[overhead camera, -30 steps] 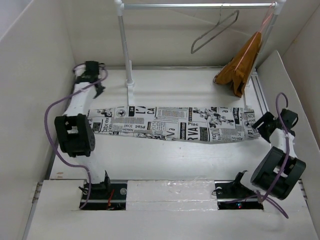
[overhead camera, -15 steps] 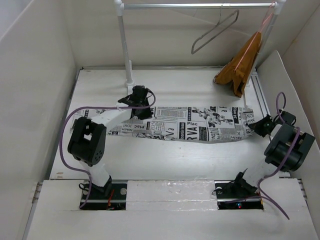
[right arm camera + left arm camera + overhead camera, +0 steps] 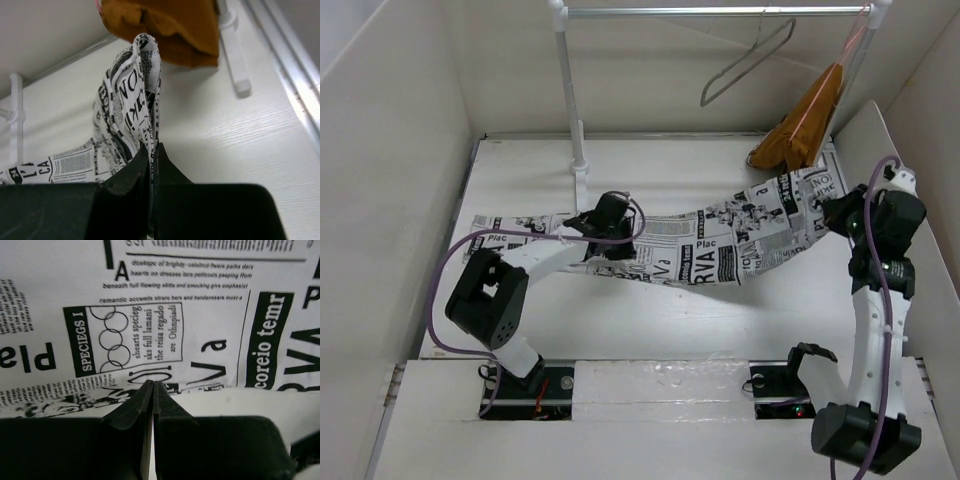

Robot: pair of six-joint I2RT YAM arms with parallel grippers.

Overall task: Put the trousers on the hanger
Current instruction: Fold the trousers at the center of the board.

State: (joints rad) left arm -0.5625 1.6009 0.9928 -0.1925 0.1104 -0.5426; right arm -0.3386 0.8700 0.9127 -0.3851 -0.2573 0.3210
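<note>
Right gripper [image 3: 835, 215] raised since a second ago, clamped tight on end of trousers [image 3: 720, 250], which now lifts off table [image 3: 650, 320] toward hanger [image 3: 750, 62]. Left gripper [image 3: 152, 382] moved to mid-leg, closed, seemingly pinching near edge. Nothing threaded yet.

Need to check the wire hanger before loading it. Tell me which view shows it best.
Top external: the wire hanger hangs whole on the rail, hook to bottom bar. Left wrist shows only trousers print; right wrist shows trousers and the orange-brown garment, no hanger.
</note>
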